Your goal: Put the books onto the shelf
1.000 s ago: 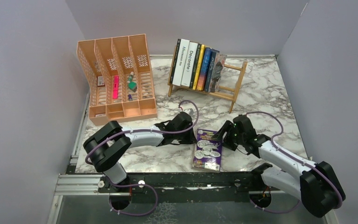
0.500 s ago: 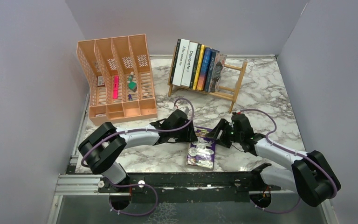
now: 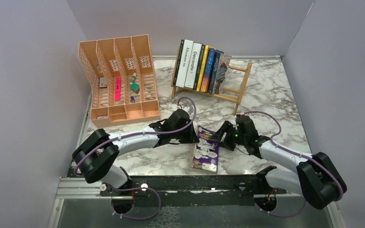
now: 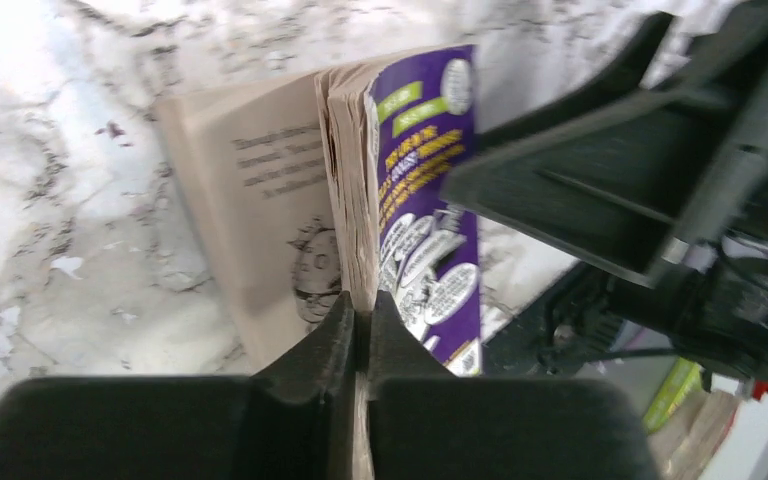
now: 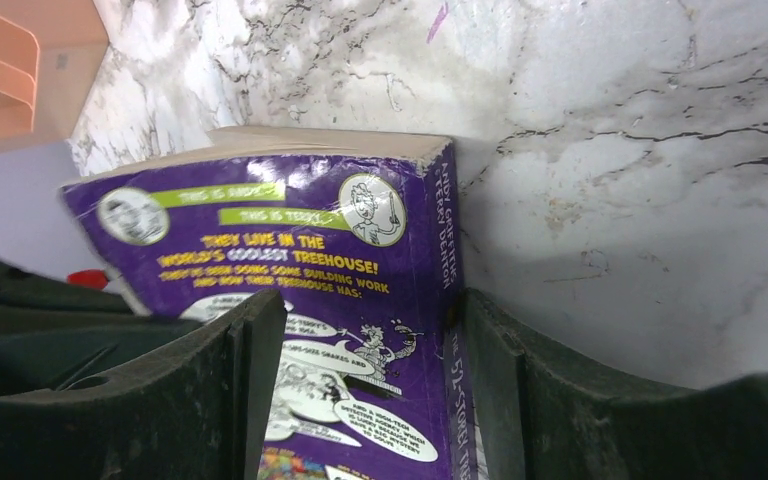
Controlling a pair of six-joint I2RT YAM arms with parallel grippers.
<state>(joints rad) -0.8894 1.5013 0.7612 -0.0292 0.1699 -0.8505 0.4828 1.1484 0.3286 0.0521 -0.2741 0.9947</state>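
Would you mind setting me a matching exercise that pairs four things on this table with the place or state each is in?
Things:
1. left gripper
2. right gripper
3. wooden shelf
4. orange organiser

Places or states:
A. far left of the table, small items inside
B. pinched on the purple book, at its pages
C. holds a row of standing books
D. jaws apart over the purple book, above its cover

Pairs: 1-B; 2-D; 3-C; 4-A
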